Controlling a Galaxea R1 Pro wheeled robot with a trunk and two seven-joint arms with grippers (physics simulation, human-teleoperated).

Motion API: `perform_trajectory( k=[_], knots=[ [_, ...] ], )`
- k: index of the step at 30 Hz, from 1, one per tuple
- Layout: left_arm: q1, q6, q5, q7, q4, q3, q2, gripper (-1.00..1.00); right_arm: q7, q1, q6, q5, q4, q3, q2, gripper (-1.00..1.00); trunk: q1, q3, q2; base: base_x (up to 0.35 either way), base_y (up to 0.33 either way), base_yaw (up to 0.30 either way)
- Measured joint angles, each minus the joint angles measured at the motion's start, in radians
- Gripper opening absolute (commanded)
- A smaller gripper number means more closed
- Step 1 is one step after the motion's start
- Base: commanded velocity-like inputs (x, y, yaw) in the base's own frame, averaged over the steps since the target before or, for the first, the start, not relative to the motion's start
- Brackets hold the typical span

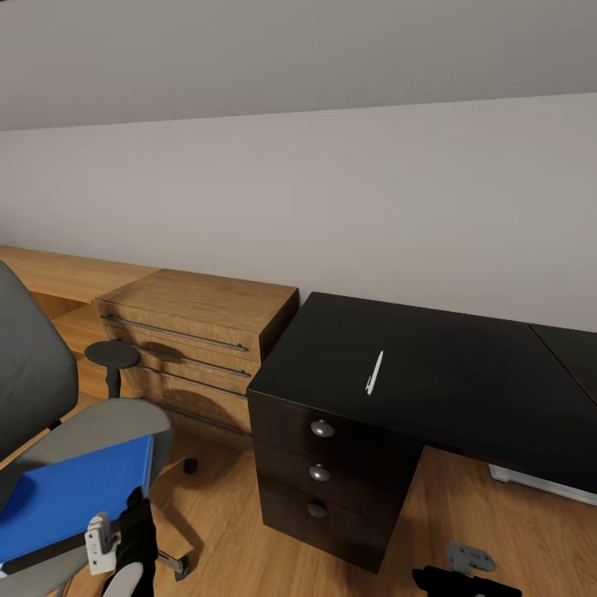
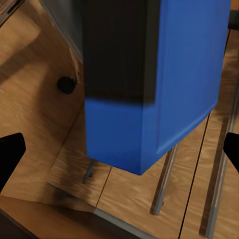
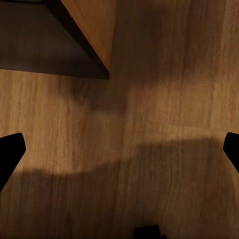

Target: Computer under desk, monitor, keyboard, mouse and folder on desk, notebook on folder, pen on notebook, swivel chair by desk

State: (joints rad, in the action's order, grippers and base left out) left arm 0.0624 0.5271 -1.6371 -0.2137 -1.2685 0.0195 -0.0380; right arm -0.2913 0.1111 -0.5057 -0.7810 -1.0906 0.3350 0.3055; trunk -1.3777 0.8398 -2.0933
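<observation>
A blue folder (image 1: pixel 70 497) lies on the grey seat of the swivel chair (image 1: pixel 99 427) at the lower left. My left gripper (image 1: pixel 124 543) hovers at the folder's near right corner. In the left wrist view the folder (image 2: pixel 184 74) lies ahead of the open gripper (image 2: pixel 119 154), with a dark blurred shape over part of it. A white pen (image 1: pixel 375 372) rests on the black desk (image 1: pixel 464 373). My right gripper (image 1: pixel 464 580) hangs low over the wooden floor (image 3: pixel 149 114) beside the desk's corner (image 3: pixel 55 45); it (image 3: pixel 119 149) is open and holds nothing.
A wooden dresser (image 1: pixel 199 327) with long bar handles stands left of the desk, against the grey wall. The desk has three drawers with round knobs (image 1: pixel 322 429). A pale flat object (image 1: pixel 539 485) lies on the floor under the desk at the right.
</observation>
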Motion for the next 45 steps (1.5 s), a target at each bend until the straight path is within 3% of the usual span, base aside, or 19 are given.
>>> perform_trajectory(
  k=[30,45],
  knots=[
    [0.002,0.000,0.000,0.000,0.012,0.004,0.005,1.00,-0.001,0.000,0.000,0.000,0.000,0.000,0.001,1.00,0.000,0.000,0.000,0.033,0.000,0.000],
    [0.002,0.000,-0.001,0.001,-0.002,0.004,0.033,1.00,-0.002,0.000,0.000,0.000,0.000,0.001,0.000,1.00,0.000,0.000,0.000,0.000,0.000,0.000]
  ],
)
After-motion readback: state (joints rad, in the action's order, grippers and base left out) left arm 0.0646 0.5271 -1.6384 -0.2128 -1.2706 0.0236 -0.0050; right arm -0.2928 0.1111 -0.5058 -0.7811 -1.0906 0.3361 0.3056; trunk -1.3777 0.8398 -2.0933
